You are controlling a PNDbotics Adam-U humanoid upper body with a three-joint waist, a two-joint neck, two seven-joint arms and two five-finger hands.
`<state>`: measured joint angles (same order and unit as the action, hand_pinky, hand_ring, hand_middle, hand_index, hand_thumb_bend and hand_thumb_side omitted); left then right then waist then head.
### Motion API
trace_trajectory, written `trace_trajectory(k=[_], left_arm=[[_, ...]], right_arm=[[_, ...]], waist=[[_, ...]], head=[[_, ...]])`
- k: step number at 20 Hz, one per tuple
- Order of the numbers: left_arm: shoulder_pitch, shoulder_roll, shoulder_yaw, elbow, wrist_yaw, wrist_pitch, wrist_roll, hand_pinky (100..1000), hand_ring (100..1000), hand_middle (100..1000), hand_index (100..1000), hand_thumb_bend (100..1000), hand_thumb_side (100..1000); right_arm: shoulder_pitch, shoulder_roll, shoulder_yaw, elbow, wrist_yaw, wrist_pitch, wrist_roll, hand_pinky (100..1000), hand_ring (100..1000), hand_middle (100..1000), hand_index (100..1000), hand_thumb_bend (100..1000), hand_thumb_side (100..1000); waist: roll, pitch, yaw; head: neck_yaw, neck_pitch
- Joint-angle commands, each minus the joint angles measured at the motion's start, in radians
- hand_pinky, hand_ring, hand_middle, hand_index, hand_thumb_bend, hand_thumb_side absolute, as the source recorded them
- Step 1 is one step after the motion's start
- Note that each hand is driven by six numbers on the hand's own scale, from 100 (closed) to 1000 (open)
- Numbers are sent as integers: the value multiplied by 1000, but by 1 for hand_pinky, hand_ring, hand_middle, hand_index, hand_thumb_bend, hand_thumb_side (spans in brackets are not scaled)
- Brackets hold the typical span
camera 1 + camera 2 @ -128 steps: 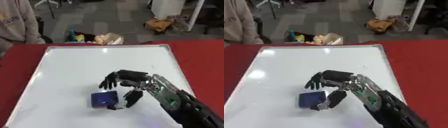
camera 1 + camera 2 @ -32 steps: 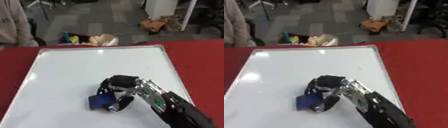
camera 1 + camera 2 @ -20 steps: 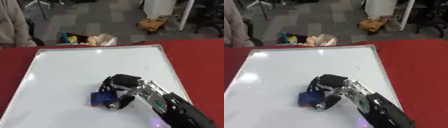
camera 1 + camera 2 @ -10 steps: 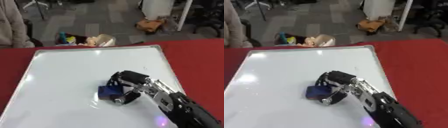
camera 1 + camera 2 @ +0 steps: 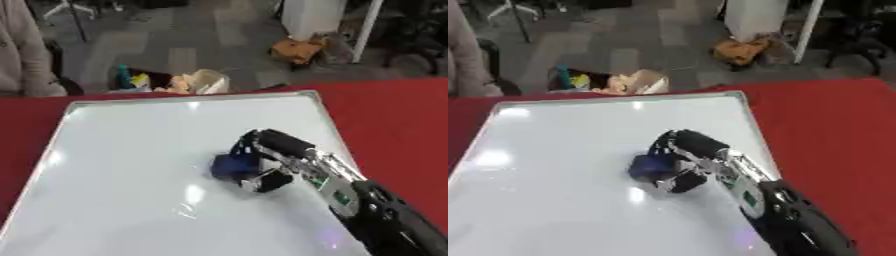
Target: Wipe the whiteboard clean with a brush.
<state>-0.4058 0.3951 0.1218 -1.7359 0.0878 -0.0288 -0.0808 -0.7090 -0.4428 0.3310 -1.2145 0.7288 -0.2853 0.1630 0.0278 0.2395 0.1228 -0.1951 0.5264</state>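
A white whiteboard (image 5: pixel 131 145) with a metal frame lies flat on the red table (image 5: pixel 394 115). My right hand (image 5: pixel 273 159) reaches in from the lower right and is shut on a blue brush (image 5: pixel 231 165), its fingers curled over the top and the thumb underneath. The brush rests on the board a little right of its middle. Faint marks show on the board below and left of the brush. My left hand shows in neither view.
A person's grey sleeve (image 5: pixel 26 55) stands at the far left edge. Beyond the table's far edge lie a bag of toys (image 5: pixel 188 82) and a brown box (image 5: pixel 297 50) on the floor.
My right hand has carried the blue brush across the board, up and away from the near edge toward the middle right. The camera has also shifted a little.
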Motion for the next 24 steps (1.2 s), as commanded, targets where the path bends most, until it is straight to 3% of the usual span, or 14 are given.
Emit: trace_trajectory(k=[1,9,24], left_arm=[[-8,25,11,-18,2,-1,2,529,596,608,740,763,840],[-6,26,12,-17,2,-1,3,529,597,609,740,760,840],[-4,27,12,-15,2,-1,3,529,599,610,740,754,842]], right_arm=[[-12,-29,-29,5,5,25,-25,411,437,525,751,172,384],[-4,-40,-84,60,10,113,-132,398,428,512,738,173,377],[6,-65,-162,151,-42,279,-424,388,427,498,723,196,370]], waist=[[-1,-18,-1],[0,-20,-3],[2,-27,-9]], head=[[-1,-9],[0,-11],[2,-10]])
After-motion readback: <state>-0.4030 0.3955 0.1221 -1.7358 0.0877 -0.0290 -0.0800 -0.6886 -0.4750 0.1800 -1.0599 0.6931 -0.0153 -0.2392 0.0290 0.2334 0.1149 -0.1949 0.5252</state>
